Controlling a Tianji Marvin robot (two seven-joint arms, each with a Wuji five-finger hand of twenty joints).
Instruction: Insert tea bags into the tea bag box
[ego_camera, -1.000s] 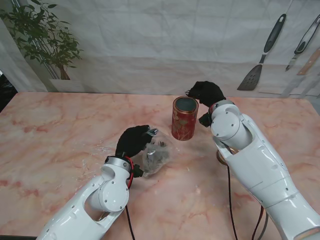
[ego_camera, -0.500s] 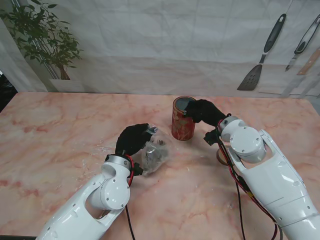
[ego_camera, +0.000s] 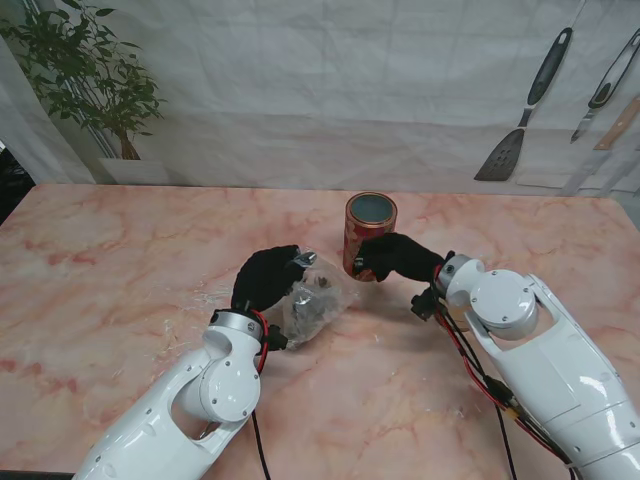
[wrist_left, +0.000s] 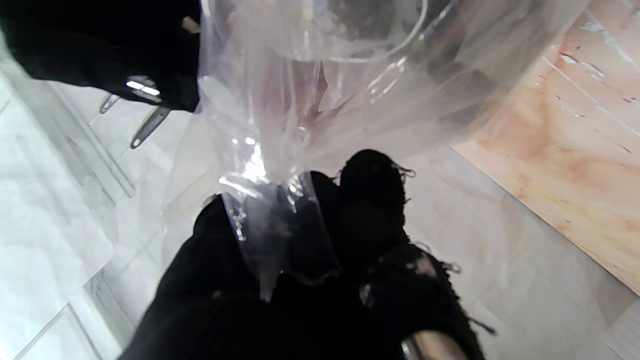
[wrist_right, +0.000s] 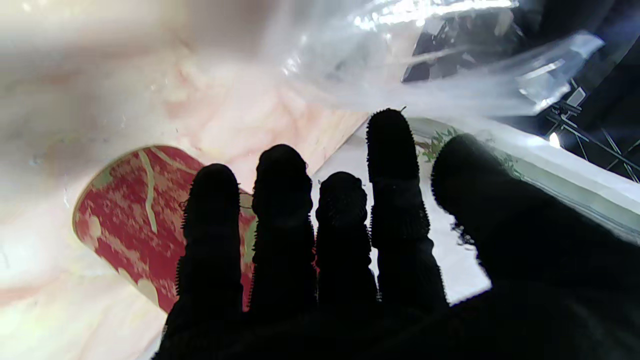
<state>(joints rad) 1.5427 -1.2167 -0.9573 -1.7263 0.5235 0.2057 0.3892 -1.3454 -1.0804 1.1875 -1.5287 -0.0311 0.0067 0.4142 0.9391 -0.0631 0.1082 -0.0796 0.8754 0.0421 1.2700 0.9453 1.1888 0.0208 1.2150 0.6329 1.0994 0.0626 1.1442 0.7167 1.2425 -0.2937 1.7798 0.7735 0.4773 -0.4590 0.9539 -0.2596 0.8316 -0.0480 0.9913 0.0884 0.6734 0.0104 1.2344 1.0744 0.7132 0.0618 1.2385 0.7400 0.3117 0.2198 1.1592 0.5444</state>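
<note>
A red patterned tea tin (ego_camera: 371, 236) stands upright with its top open, mid-table. My left hand (ego_camera: 265, 280), in a black glove, is shut on a clear plastic bag (ego_camera: 315, 305) holding dark tea bags; the bag lies on the table just left of the tin. The left wrist view shows the fingers (wrist_left: 370, 200) pinching a fold of the bag (wrist_left: 325, 75). My right hand (ego_camera: 395, 257) is open at the tin's near side, fingers stretched toward the bag and holding nothing. In the right wrist view its fingers (wrist_right: 282, 200) point past the tin (wrist_right: 130, 210) at the bag (wrist_right: 425, 65).
The pink marble table (ego_camera: 120, 280) stretches wide on the left. A potted plant (ego_camera: 90, 80) stands at the back left. A spatula (ego_camera: 520, 120) and other utensils hang on the back wall at the right. Cables (ego_camera: 480, 370) trail along my right arm.
My right hand has come from the right of the tin, over its top, down to its near side toward the bag. The left hand and bag have barely moved.
</note>
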